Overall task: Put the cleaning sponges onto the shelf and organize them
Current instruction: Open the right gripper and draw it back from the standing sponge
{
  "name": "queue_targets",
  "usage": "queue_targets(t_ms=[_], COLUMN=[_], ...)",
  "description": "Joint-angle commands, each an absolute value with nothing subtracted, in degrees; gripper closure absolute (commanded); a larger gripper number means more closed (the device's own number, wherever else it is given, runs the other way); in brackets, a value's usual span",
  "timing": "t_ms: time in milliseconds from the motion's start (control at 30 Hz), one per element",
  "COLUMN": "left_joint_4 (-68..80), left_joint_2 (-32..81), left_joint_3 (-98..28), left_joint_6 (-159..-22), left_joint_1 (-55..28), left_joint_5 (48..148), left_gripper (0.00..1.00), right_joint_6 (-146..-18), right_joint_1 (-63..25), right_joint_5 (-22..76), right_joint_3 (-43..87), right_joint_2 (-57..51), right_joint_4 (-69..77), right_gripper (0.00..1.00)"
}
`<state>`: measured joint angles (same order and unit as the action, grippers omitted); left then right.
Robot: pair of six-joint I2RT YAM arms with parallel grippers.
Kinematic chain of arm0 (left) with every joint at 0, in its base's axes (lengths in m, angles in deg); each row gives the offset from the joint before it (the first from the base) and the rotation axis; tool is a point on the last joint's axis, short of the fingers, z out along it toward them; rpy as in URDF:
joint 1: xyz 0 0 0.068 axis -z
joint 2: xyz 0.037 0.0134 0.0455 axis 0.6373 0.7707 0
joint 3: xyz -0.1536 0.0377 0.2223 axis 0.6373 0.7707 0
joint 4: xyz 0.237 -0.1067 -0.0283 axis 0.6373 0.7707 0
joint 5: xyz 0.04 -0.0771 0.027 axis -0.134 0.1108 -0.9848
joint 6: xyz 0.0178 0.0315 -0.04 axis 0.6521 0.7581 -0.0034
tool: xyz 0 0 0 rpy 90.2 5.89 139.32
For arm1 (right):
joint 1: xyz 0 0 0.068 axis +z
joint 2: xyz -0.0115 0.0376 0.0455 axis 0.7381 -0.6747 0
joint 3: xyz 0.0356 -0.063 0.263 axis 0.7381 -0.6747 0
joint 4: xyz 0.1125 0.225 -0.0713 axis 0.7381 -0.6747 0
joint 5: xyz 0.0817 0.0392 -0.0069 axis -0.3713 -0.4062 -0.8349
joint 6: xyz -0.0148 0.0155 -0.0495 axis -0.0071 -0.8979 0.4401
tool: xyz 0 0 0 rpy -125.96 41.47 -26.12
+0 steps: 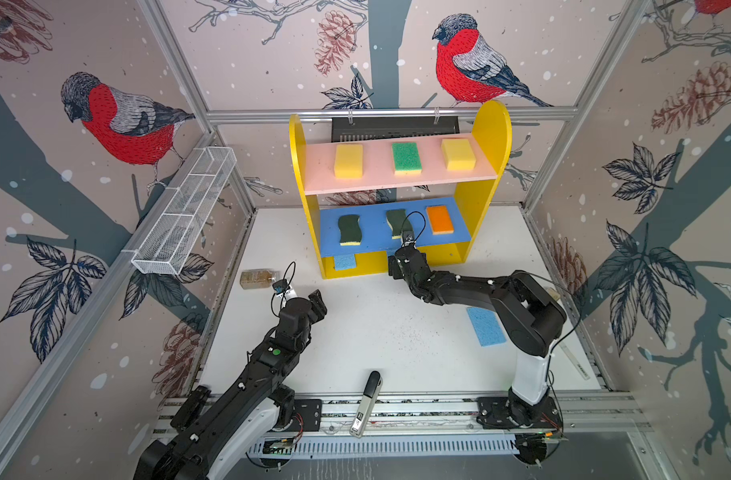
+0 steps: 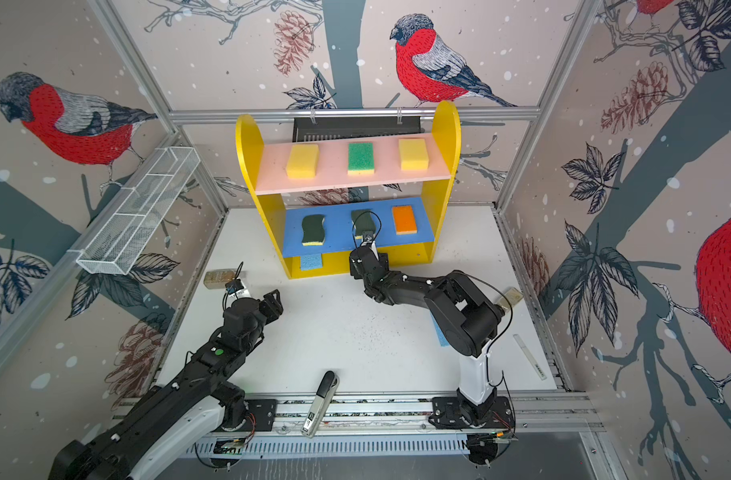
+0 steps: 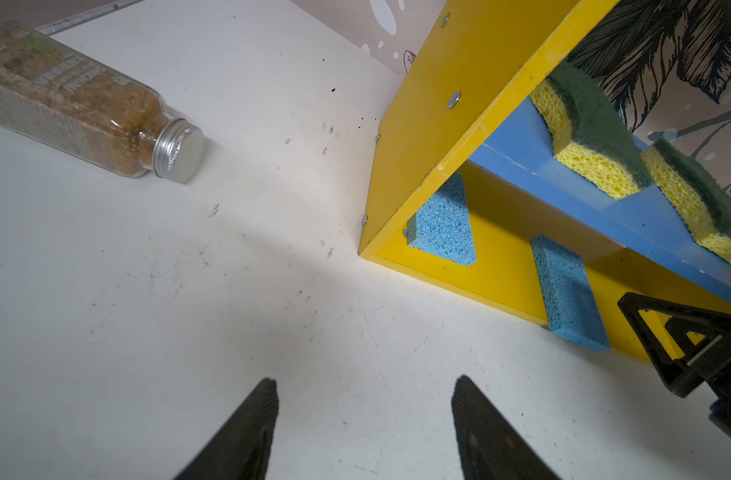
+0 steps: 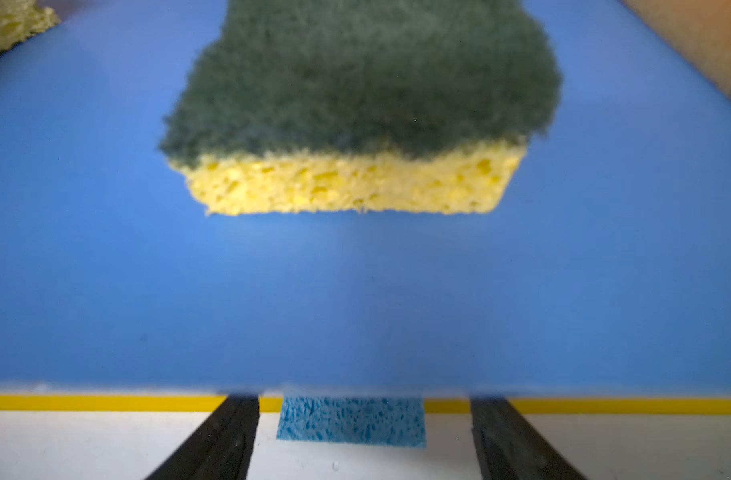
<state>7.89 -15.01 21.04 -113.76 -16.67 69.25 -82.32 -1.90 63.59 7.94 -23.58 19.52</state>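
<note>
Wire basket (image 1: 180, 216): hangs on the left wall rail, well apart from the shelf
Bottle (image 1: 257, 277): lies on its side on the table (image 1: 376, 332), near the left gripper
Left gripper (image 3: 363, 386): jaws released and empty, hovering over bare table
Shelf (image 1: 490, 137): stands at the back of the table
Pink board (image 1: 380, 183): left yellow sponge (image 1: 348, 161), green sponge (image 1: 406, 157), right yellow sponge (image 1: 458, 154), in a spaced row
Blue board (image 1: 372, 243): left wavy sponge (image 1: 349, 229), middle wavy sponge (image 1: 395, 220), orange sponge (image 1: 439, 219)
Yellow base: corner blue sponge (image 1: 345, 262) at the left; middle blue sponge (image 4: 351, 422) overhangs the front edge
Right gripper (image 4: 363, 405): jaws released, one on each side of the middle blue sponge, not touching it
Loose blue sponge (image 1: 485, 326): flat on the table, partly under the right arm
</note>
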Motion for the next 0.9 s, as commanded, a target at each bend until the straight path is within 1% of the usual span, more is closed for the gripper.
queue_targets(t_ms=[0, 233, 500, 667, 733, 867], left_joint_4=[8.5, 9.8, 11.6, 12.8, 13.5, 14.0], left_joint_2=[-15.7, -16.9, -17.5, -17.7, -17.6, -17.5], left_joint_3=[20.5, 19.9, 18.4, 17.0, 16.4, 15.8], left_joint_6=[-113.8, -113.5, -112.7, -111.8, -111.5, -111.5], left_joint_1=[-16.7, -16.7, -16.7, -16.7, -16.7, -16.7], left_joint_5=[68.8, 69.4, 70.6, 71.0, 71.2, 71.6], left_gripper=[0.33, 0.32, 0.33, 0.32, 0.32, 0.32], right_joint_6=[-83.0, -84.9, -89.7, -92.9, -93.9, -96.5], right_joint_1=[-1.4, -0.3, 0.1, 0.1, 0.0, 0.0], right_joint_5=[63.9, 64.3, 60.0, 57.1, 54.7, 52.7], right_joint_3=[6.3, 1.8, -5.1, -9.3, -11.8, -16.2], right_joint_2=[-21.4, -15.4, -7.4, -3.4, -1.8, 0.7], right_joint_4=[19.6, 19.0, 20.6, 22.4, 25.1, 30.1], right_gripper=[0.21, 0.21, 0.24, 0.3, 0.31, 0.37])
